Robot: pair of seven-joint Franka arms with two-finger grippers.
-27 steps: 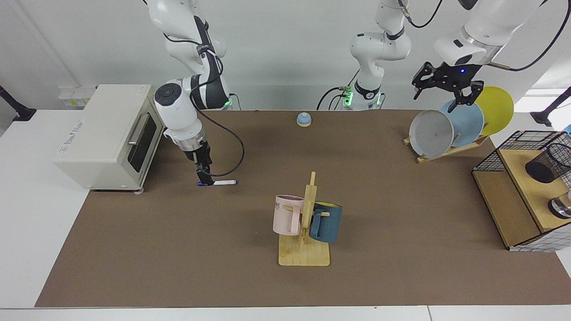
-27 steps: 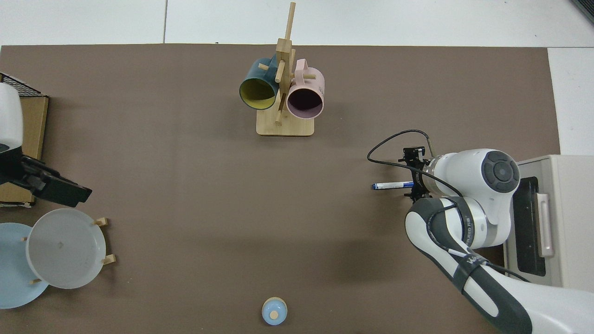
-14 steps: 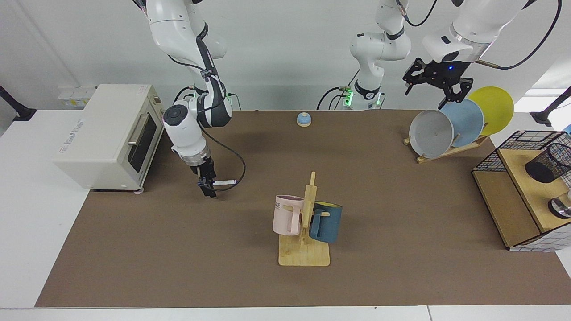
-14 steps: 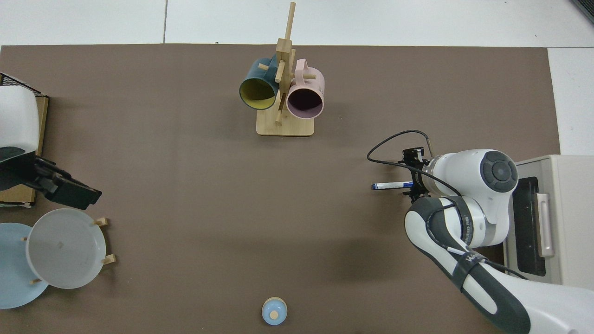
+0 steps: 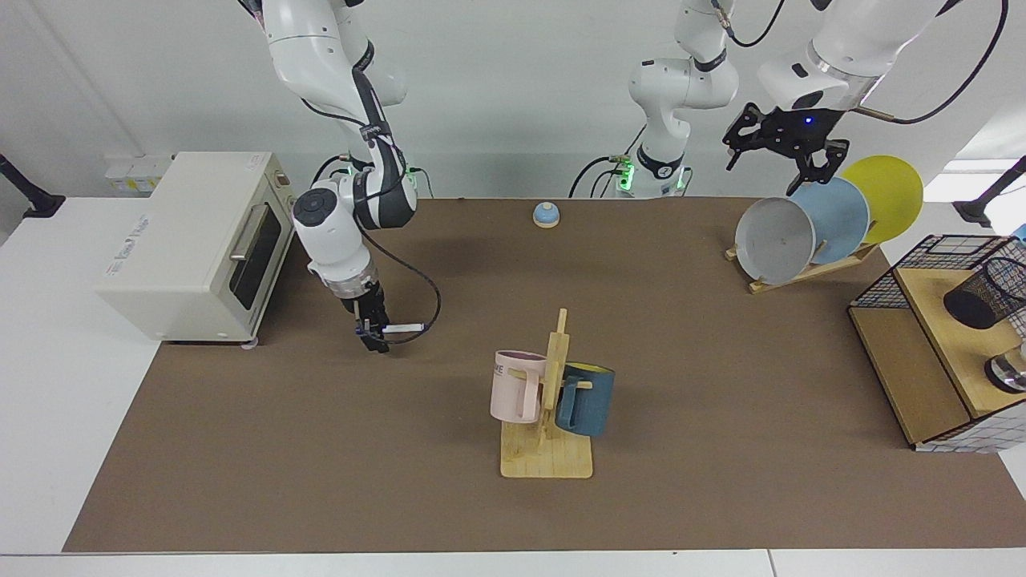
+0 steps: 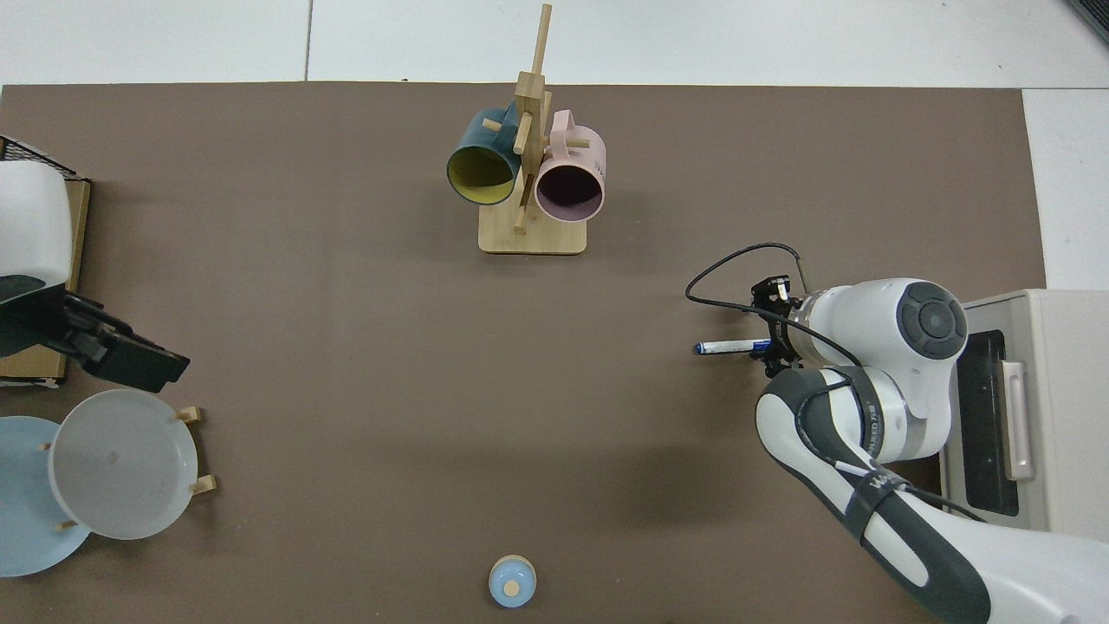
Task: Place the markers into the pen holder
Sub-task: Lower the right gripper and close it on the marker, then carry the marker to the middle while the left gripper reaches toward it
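My right gripper (image 5: 373, 333) hangs low over the brown mat beside the toaster oven, closing on one end of the marker (image 5: 403, 328). Its white barrel sticks out level toward the mat's middle. From above, the marker (image 6: 730, 347) shows its blue tip pointing away from the right gripper (image 6: 768, 347). The pen holder (image 5: 982, 295), a black mesh cup, leans on the wooden shelf at the far side. My left gripper (image 5: 765, 170) hovers open above the plate rack and holds nothing; in the top view it (image 6: 130, 364) is the black hand near the grey plate.
A cream toaster oven (image 5: 192, 240) stands beside the right arm. A wooden mug rack (image 5: 547, 449) with a pink and a blue mug is mid-mat. Three plates (image 5: 776, 239) lean in a rack. A wire basket (image 5: 922, 260) covers the shelf. A small blue bell (image 5: 546, 214) sits at the back.
The right arm has come down a little and is closing its gripper on the marker. The left gripper has shifted a little sideways above the plates. Little differs over the last half second.
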